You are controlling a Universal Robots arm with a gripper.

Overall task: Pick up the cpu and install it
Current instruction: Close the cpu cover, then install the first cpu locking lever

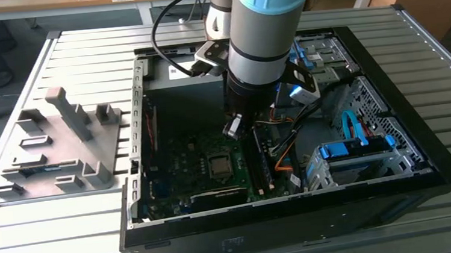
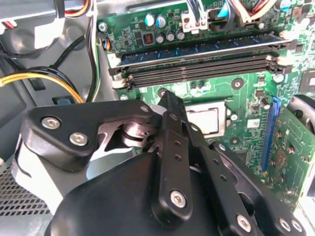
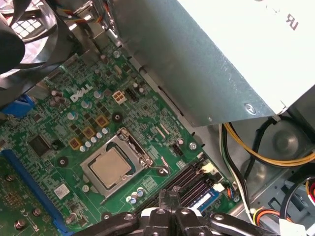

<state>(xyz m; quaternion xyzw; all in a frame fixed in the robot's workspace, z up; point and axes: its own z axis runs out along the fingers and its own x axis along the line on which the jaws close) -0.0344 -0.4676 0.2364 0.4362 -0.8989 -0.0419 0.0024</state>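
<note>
We see the cpu (image 3: 109, 167) already lying in its socket on the motherboard (image 3: 54, 123), inside the computer case (image 1: 422, 165) on the desk (image 1: 97, 233). Our gripper (image 2: 170, 105) hovers just beside it, fingers pressed together and empty; we judge seating flatness worth checking.

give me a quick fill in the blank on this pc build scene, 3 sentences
1. The cpu sits in its ____ on the green motherboard.
2. The gripper hangs above the motherboard, and its fingers hold ____.
3. In the exterior view, the grey parts holder lies on the table to the exterior view's ____ of the computer case.

Missing words: socket; nothing; left
</note>
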